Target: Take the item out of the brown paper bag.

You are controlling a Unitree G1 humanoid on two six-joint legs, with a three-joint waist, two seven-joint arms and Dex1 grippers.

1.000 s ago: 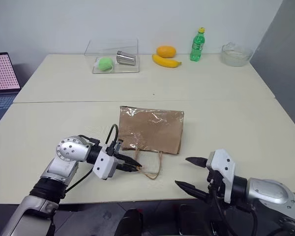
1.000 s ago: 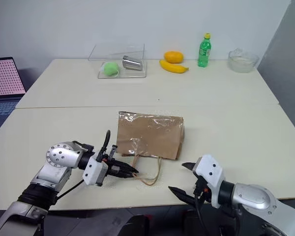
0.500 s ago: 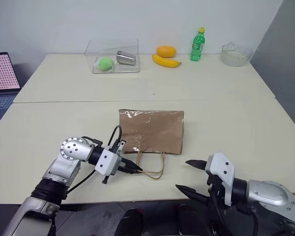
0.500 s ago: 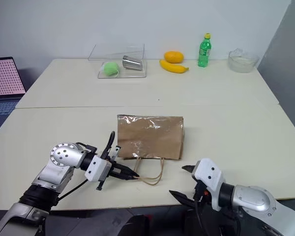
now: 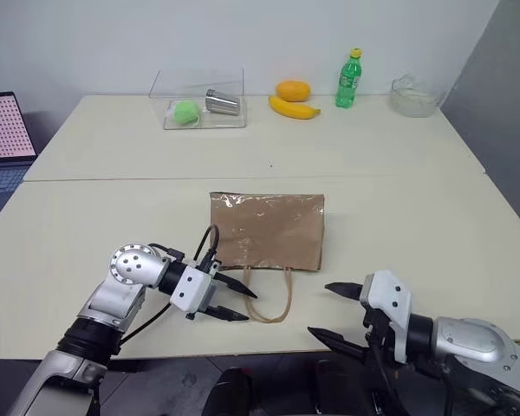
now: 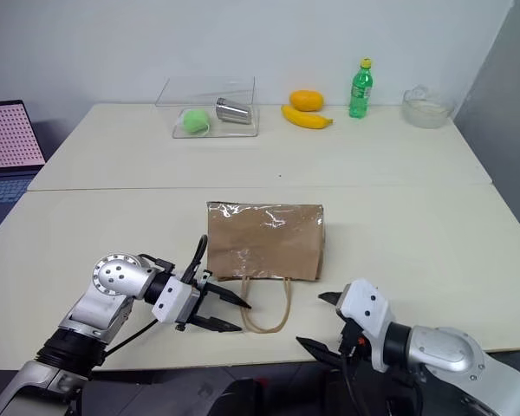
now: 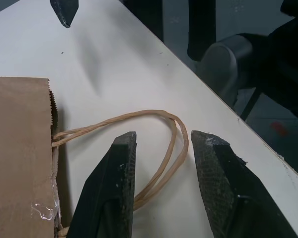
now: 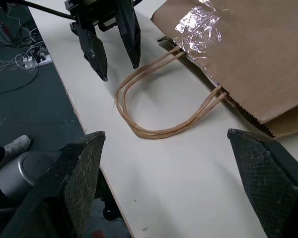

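Note:
The brown paper bag (image 5: 267, 230) lies flat on the table's near half, with shiny tape on its upper side. Its tan loop handles (image 5: 273, 299) rest on the tabletop toward me. My left gripper (image 5: 240, 304) sits just left of the handles, open, with its fingertips (image 7: 124, 148) on either side of the loop (image 7: 119, 121) and gripping nothing. My right gripper (image 5: 322, 309) hovers open at the table's front edge, right of the handles, and is empty. The item is hidden.
Along the far edge stand a clear box (image 5: 199, 100) with a green ball and a metal cup, an orange (image 5: 292, 90), a banana (image 5: 293, 107), a green soda bottle (image 5: 347, 80) and a glass bowl (image 5: 413, 95). A laptop (image 5: 2, 139) sits at the left.
My left gripper has opened and let go of the handles, which now lie in a loop on the table. The bag's near edge has settled flat. The right gripper has stayed put.

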